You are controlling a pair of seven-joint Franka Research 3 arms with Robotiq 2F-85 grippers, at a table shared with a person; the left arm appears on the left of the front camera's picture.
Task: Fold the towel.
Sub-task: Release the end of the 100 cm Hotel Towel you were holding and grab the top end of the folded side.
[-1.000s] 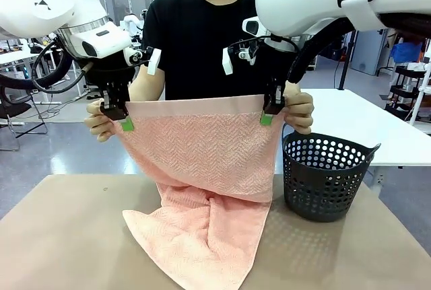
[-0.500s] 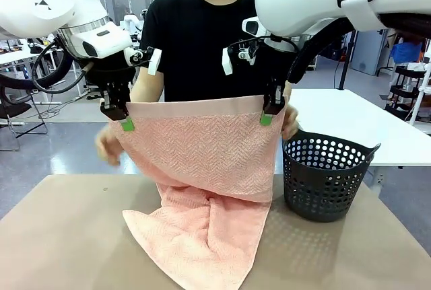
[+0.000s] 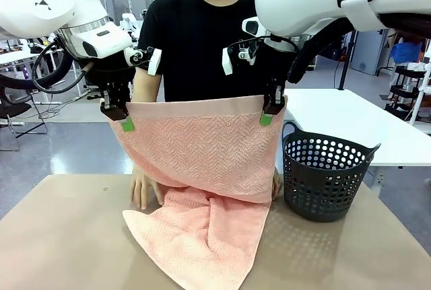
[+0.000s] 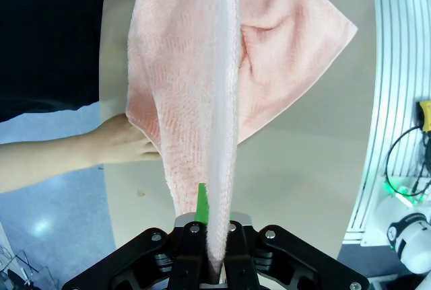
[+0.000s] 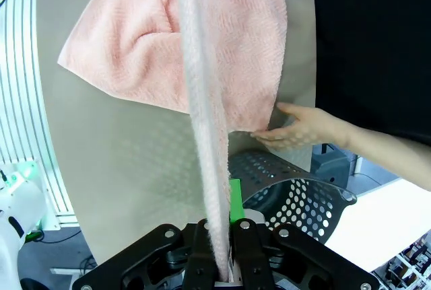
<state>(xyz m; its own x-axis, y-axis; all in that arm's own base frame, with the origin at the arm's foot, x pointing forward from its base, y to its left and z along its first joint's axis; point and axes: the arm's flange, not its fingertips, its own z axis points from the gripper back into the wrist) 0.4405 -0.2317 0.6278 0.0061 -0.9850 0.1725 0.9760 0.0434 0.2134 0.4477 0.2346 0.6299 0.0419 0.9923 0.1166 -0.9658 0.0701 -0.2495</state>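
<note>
- while clamped at both top corners, towel [image 3: 202,155]: salmon-pink, hung upright as a flat sheet, lower end crumpled on tan surface [image 3: 60,236].
- left pincer [image 3: 121,119]: clenched on top hem corner.
- right pincer [image 3: 268,114]: clenched on opposite top hem corner.
- person's hand [image 3: 140,192]: low, at one side edge of hanging sheet; other hand [image 3: 276,186] at opposite edge.
- dark perforated basket [image 3: 326,175]: upright on surface, just beside towel.

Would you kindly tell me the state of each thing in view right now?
towel: hung from its top corners, lower end crumpled on the table.
left gripper: shut on the towel's corner.
right gripper: shut on the other corner.
basket: upright on the table.
person's hands: touching the towel's side edges, low down.
</note>
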